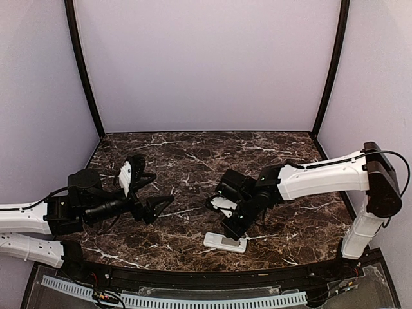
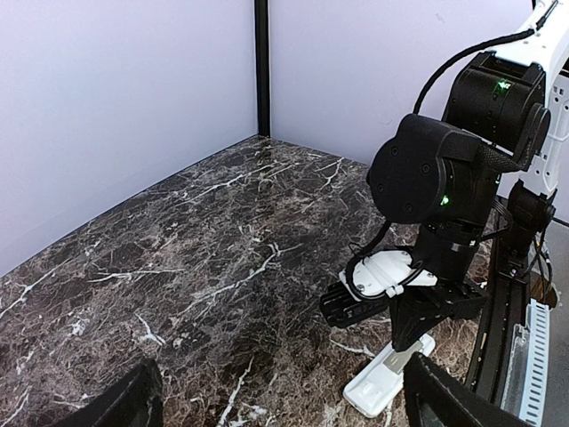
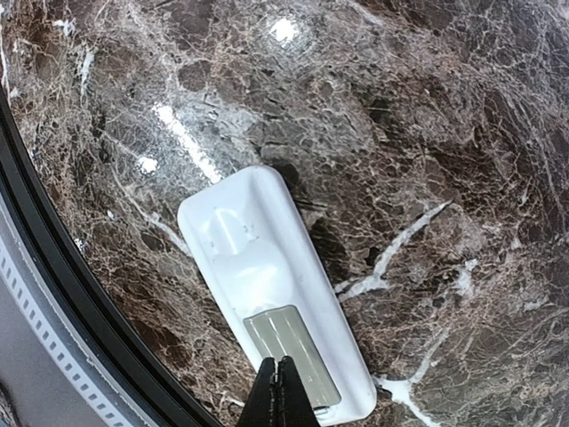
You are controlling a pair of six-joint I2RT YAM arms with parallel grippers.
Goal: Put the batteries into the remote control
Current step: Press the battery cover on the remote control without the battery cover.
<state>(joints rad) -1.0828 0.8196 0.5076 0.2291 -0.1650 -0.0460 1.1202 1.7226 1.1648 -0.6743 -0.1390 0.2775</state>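
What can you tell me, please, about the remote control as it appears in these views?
The remote control is a slim white handset of smooth, plastic-looking shell with rounded corners. It lies flat on the marble-patterned table near the front edge, no buttons showing. A grey ribbed rectangular panel sits at one end. The right gripper, shut, points down at that panel; contact is unclear.

The dark brown, white-veined marble-patterned table (image 1: 193,161) carries a slim white remote (image 1: 225,243), which lies flat and back up near the front edge at about six o'clock in the top view, its length running nine to three, with a grey panel (image 3: 289,342) at one end.
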